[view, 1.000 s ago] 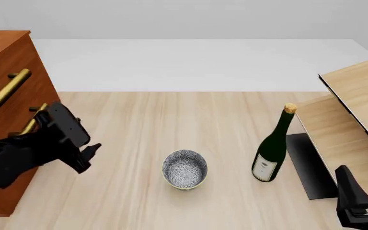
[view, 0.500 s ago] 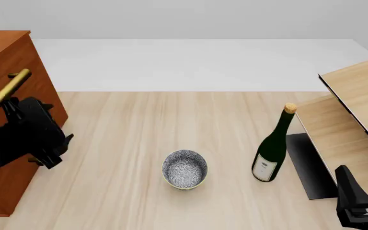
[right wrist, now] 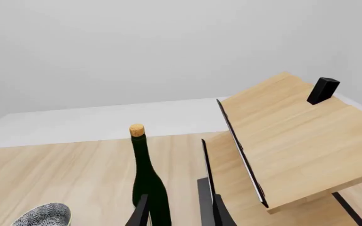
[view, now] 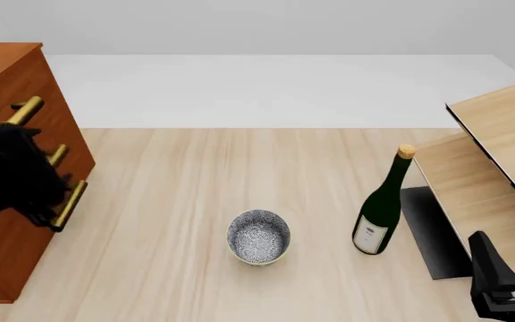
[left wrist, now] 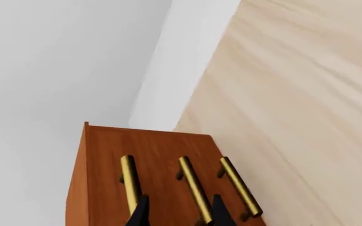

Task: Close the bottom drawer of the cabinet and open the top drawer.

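On the cabinet (view: 47,87), our left gripper (left wrist: 177,215) is spread, straddling the middle handle (left wrist: 193,188); the front view hides this. Our right gripper (right wrist: 177,212), spread, frames only the bottle (right wrist: 144,179).

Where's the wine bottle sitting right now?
In the front view the wine bottle stands upright on the table's right side, between the patterned bowl and the pale wooden furniture, just ahead of the right gripper.

The left gripper (view: 34,191) sits against the cabinet (view: 25,80) front among its brass handles; a patterned bowl (view: 259,236) and green bottle (view: 381,204) stand on the table (view: 195,174)
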Controlling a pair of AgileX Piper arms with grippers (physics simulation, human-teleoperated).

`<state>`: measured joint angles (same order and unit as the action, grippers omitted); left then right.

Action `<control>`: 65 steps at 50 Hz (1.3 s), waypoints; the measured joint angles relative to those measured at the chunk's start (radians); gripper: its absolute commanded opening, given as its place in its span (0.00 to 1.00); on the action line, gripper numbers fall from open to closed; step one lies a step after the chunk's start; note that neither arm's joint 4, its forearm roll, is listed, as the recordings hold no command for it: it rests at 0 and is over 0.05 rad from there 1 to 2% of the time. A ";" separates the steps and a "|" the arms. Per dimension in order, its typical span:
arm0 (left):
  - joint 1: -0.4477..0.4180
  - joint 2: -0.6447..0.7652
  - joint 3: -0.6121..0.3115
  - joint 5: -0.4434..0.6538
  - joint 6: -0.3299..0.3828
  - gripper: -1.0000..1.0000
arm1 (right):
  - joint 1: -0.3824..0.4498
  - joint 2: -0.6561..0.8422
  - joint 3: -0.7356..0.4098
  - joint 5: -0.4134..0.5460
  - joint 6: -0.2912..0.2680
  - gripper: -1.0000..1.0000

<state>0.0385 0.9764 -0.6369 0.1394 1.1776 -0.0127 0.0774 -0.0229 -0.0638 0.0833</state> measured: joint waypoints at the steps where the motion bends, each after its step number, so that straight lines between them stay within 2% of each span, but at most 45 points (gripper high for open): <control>1: 0.004 -0.002 0.000 -0.003 0.006 1.00 | 0.000 0.000 0.000 0.000 0.000 1.00; 27: 0.104 -0.017 -0.008 -0.059 0.120 1.00 | 0.003 -0.009 0.000 0.009 0.005 1.00; 47: 0.181 0.021 0.032 -0.171 0.210 1.00 | 0.004 -0.011 0.000 0.010 0.006 1.00; 65: 0.231 0.005 0.038 -0.197 0.260 1.00 | 0.002 -0.008 0.001 0.007 0.007 1.00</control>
<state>0.2695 0.9815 -0.5992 -0.0576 1.4379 -0.0102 0.0699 -0.0223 -0.0569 0.0903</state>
